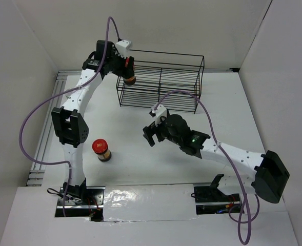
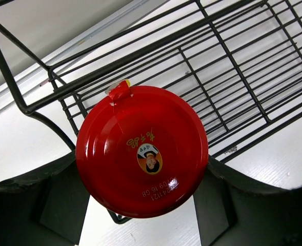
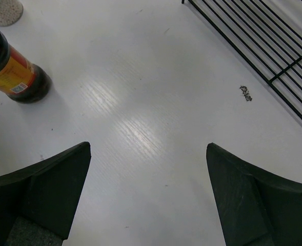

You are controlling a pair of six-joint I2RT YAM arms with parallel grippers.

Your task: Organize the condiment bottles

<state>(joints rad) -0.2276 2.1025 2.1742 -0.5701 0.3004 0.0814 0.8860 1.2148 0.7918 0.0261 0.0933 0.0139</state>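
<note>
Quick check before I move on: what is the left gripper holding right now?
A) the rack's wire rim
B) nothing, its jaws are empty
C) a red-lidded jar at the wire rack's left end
C: the left gripper has its fingers on either side of the red-lidded jar, at the left end of the wire rack.

— The red lid [image 2: 142, 151] is very glossy and smooth; painted metal or plastic, I cannot tell.
— Yes. The basket [image 2: 233, 61] is thin black wire, slightly shiny. The worktop [image 3: 140, 128] is white and smooth with fine streaks; the right gripper [image 3: 148, 148] looks matt black.
</note>
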